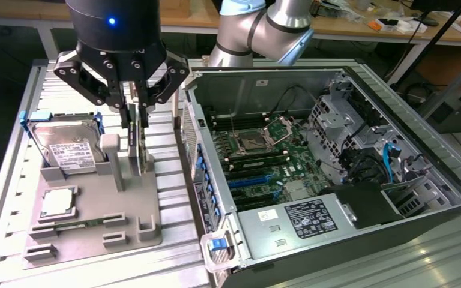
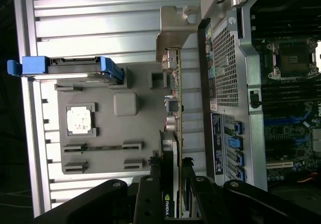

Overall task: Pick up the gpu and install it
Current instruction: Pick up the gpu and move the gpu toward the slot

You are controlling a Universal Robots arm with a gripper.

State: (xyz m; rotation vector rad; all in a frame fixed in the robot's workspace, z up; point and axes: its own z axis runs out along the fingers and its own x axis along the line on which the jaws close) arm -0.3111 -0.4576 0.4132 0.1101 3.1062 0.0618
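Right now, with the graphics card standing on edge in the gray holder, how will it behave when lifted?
The graphics card is a thin board, so probably stiff but fragile. Standing on edge, it could tip once clear of the gray holder. Its metal bracket likely weights one end.

- The tool (image 2: 176, 204) grips the gpu (image 2: 176, 108), seen edge-on, with dark fingers (image 2: 150, 198) pressed against both faces
- The card's silver bracket (image 2: 175, 30) sits at the end away from the tool, over the ribbed metal surface (image 2: 100, 23)
- On one side of the card lies a grey holder tray (image 2: 105, 133) carrying a small square CPU chip (image 2: 80, 119), with a hard drive (image 2: 65, 66) in a blue carrier at its edge
- On the card's other side stands the open computer case (image 2: 225, 58), its motherboard (image 2: 286, 103) and CPU socket (image 2: 291, 58) exposed
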